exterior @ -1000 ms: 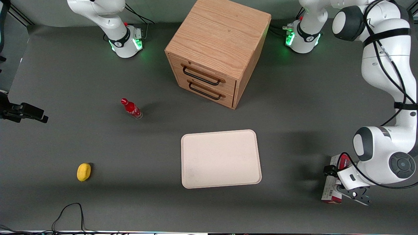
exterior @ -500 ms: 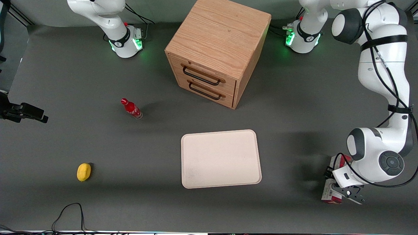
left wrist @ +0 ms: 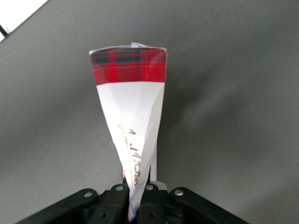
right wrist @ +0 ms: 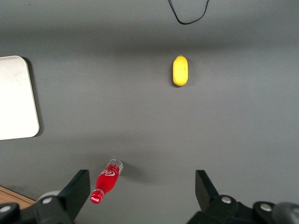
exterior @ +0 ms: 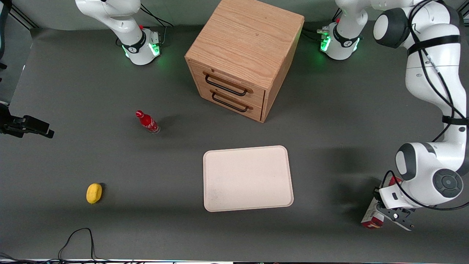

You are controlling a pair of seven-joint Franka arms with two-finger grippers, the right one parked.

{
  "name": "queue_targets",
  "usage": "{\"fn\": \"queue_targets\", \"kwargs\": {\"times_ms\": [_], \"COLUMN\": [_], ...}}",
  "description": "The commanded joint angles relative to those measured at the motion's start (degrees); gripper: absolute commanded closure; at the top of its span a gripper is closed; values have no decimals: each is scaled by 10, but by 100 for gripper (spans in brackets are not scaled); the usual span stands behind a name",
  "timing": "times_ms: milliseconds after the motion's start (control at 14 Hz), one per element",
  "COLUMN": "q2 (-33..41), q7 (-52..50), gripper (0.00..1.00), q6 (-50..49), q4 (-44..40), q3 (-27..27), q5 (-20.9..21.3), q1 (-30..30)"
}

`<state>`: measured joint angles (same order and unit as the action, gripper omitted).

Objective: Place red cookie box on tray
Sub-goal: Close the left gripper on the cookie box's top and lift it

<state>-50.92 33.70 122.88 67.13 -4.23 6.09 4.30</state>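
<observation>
Left gripper is positioned toward the working arm's end of the table, close to the table's near edge and well apart from the tray; its fingers are closed tight on the red cookie box, with the carton pinched between them. In the wrist view the red cookie box runs away from the camera, a white face with printed lettering uppermost and a red tartan band at its free end; the grey table surface lies beneath it. In the front view the lower part of the carton shows below the arm's wrist, red with a pale side, and a bit of its red upper end above the wrist; whether it rests on the table or is raised off it cannot be told.

The tray sits near the middle of the table, flat, nothing on it; the wooden drawer cabinet stands farther from the front camera than the tray, both drawers shut. A small red bottle stands upright toward the parked arm's end of the table; a yellow lemon lies nearer the front camera than the bottle, well apart from it. A black cable loops at the near edge.
</observation>
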Motion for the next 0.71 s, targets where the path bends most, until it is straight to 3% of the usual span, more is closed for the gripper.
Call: {"fn": "queue_targets", "kwargs": {"times_ms": [0, 357, 643], "q2": [40, 68, 67], "q7": [-30, -271, -469], "gripper": [100, 100, 100], "q6": [-85, -217, -247], "q4": [-31, -71, -118], "q3": [-1, -49, -93], "q5": [-3, 1, 1], "q1": [-8, -25, -53]}}
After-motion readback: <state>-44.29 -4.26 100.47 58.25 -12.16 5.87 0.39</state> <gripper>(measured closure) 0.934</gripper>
